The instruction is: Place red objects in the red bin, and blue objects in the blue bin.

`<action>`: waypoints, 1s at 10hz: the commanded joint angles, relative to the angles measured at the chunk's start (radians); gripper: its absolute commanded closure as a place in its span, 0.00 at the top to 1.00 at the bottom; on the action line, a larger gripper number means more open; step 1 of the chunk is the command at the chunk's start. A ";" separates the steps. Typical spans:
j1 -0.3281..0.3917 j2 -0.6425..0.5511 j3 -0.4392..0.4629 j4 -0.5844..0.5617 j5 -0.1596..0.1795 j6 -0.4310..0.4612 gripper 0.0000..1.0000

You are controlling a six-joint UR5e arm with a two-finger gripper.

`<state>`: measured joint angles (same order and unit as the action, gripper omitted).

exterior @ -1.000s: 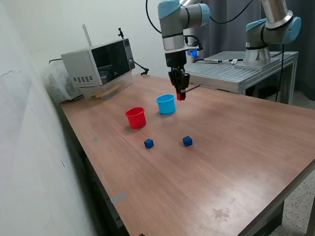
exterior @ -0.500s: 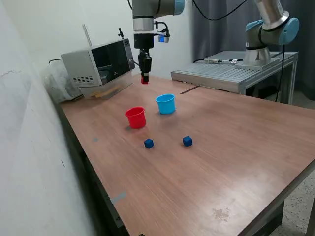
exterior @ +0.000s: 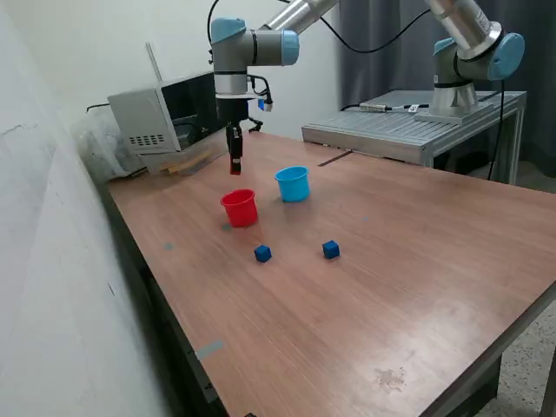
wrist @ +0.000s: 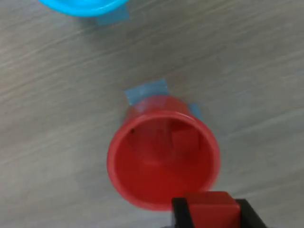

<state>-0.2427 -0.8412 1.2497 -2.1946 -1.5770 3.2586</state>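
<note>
My gripper (exterior: 234,163) hangs above the red cup (exterior: 240,208), shut on a small red cube (exterior: 234,168). In the wrist view the red cube (wrist: 211,209) sits between the two black fingers (wrist: 179,213), over the near rim of the red cup (wrist: 142,180). A squarish red shape (wrist: 184,141) lies inside the cup. The light blue cup (exterior: 293,183) stands just to the exterior view's right of the red one; its rim (wrist: 83,5) shows in the wrist view. Two dark blue cubes (exterior: 262,253) (exterior: 330,249) lie on the table in front of the cups.
A grey microwave-like box (exterior: 174,117) stands at the back on the exterior view's left. A second arm (exterior: 473,52) stands on a metal bench (exterior: 417,126) at the back right. Blue tape (wrist: 146,90) lies under the red cup. The wooden table's (exterior: 391,287) edge is close on the left.
My gripper, still holding the red cube, has moved from beside the blue cup to the exterior view's left, rose, then came down over the red cup.
</note>
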 commanded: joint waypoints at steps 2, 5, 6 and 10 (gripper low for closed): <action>-0.006 0.099 -0.045 -0.025 0.000 0.000 0.00; -0.009 0.105 -0.049 -0.025 0.000 -0.007 0.00; -0.016 0.105 -0.046 -0.025 0.000 -0.008 0.00; -0.035 0.102 -0.046 -0.024 -0.002 -0.056 1.00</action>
<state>-0.2738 -0.7382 1.2058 -2.2188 -1.5778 3.2193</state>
